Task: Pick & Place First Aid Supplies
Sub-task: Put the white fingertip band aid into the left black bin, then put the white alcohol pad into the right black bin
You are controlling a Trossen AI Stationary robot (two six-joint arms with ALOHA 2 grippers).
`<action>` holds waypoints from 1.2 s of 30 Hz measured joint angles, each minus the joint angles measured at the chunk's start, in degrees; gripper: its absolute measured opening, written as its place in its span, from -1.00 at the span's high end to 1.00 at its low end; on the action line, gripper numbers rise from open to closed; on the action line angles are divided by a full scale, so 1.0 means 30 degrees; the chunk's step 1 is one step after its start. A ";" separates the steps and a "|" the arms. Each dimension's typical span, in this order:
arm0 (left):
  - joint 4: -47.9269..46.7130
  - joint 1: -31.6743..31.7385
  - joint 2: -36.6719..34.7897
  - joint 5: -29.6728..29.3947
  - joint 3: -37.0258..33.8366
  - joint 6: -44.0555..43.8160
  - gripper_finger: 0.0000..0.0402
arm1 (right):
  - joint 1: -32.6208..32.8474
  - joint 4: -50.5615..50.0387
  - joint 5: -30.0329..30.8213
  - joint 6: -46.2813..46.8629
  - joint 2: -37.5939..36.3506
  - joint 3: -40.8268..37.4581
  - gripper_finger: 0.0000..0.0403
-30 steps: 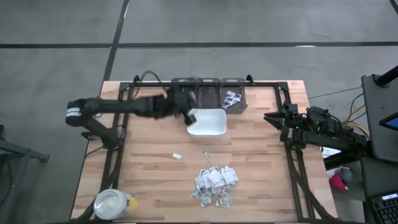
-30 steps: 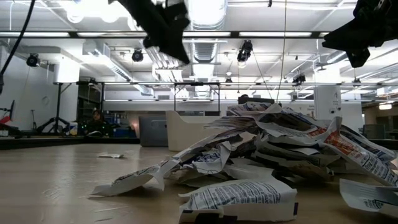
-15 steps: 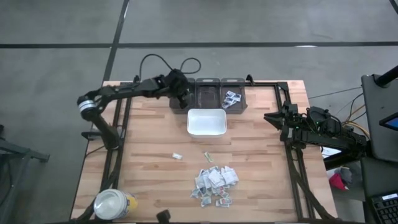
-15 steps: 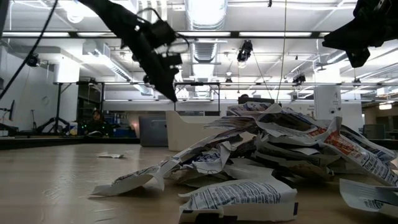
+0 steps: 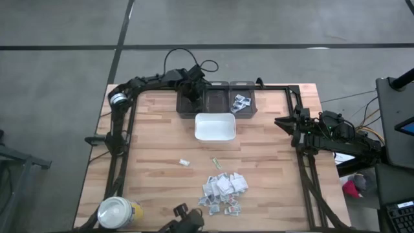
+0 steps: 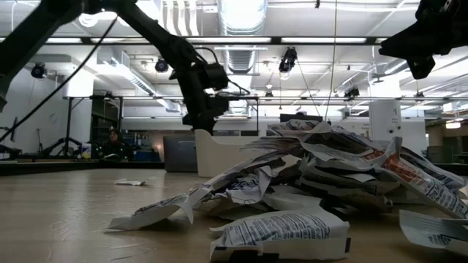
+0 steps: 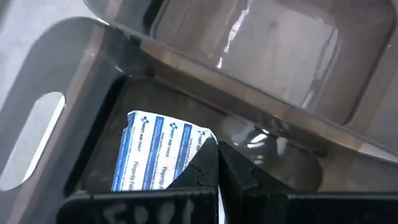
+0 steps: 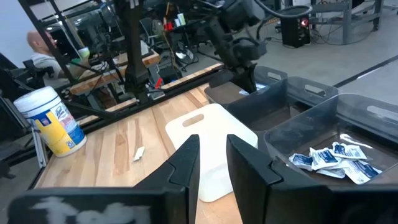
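On the wooden worktop (image 5: 155, 139) our left tool (image 5: 192, 91), clamped on a bandage packet (image 7: 158, 158) inside the leftmost grey bin (image 5: 187, 107), may snag the packet when releasing.

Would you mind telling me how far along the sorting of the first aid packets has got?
Done: a few sachets lie in the right bin. In hand: the left gripper is over the left bin, fingers shut on a blue-printed packet inside it. Left: the pile near the front edge and two loose packets on the table. The tray looks empty. The right gripper waits at the right edge.
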 joint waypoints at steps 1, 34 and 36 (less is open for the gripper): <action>-0.0165 0.0084 0.0188 0.0222 0.0342 0.0036 1.00 | 0.0000 0.0000 0.0007 0.0000 0.0000 0.0000 0.63; -0.2111 0.0711 0.0223 0.1376 -0.0032 0.0185 0.43 | 0.0000 0.0138 0.0007 -0.0007 0.0000 0.0000 0.69; -0.3219 0.0711 -0.0281 0.1374 0.0570 -0.0638 0.39 | -0.0002 0.0138 0.0007 -0.0007 0.0002 0.0000 0.68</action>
